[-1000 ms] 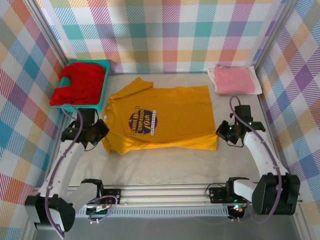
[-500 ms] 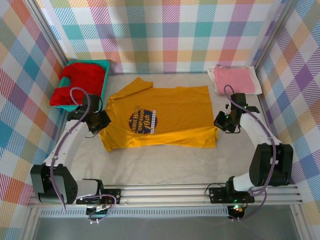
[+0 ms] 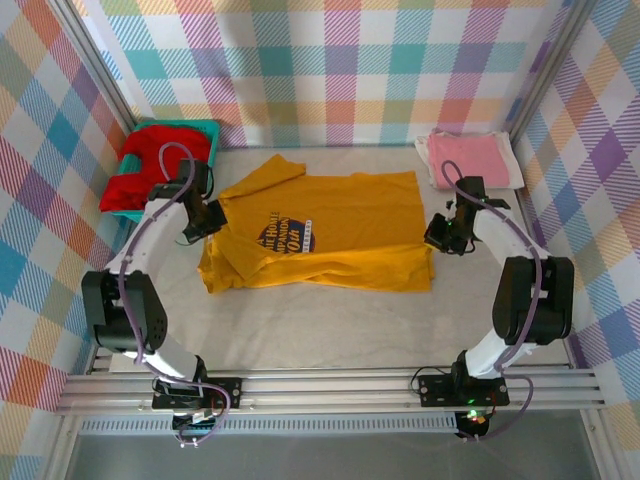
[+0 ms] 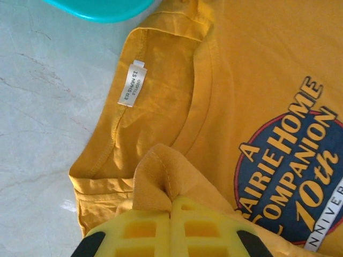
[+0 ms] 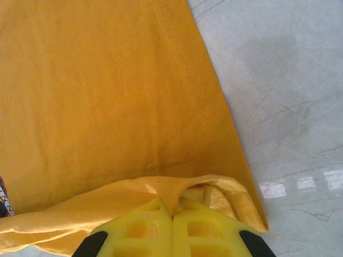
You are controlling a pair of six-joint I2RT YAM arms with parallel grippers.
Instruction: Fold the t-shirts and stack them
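The mustard-yellow t-shirt [image 3: 340, 215] with a dark round chest print [image 3: 285, 235] lies mid-table, its near edge lifted and carried over its body. My left gripper [image 3: 205, 222] is shut on a pinch of the shirt's sleeve edge [image 4: 155, 179] beside the collar [image 4: 161, 101]. My right gripper [image 3: 440, 238] is shut on the shirt's hem corner [image 5: 214, 190], folded over the flat cloth [image 5: 102, 91]. The pink t-shirt [image 3: 468, 160] lies folded at the back right. The red t-shirt [image 3: 150, 165] lies in the basket at the back left.
A teal plastic basket [image 3: 205, 128] stands at the back left against the checked wall, its rim [image 4: 102, 8] close to the collar. Bare pale tabletop [image 3: 330, 330] lies between the shirt and the arms' rail. Checked walls close in three sides.
Both arms have moved away from the near edge toward the back, dragging the yellow shirt's near edge up over its body. The shirt's lower part now lies folded onto it.
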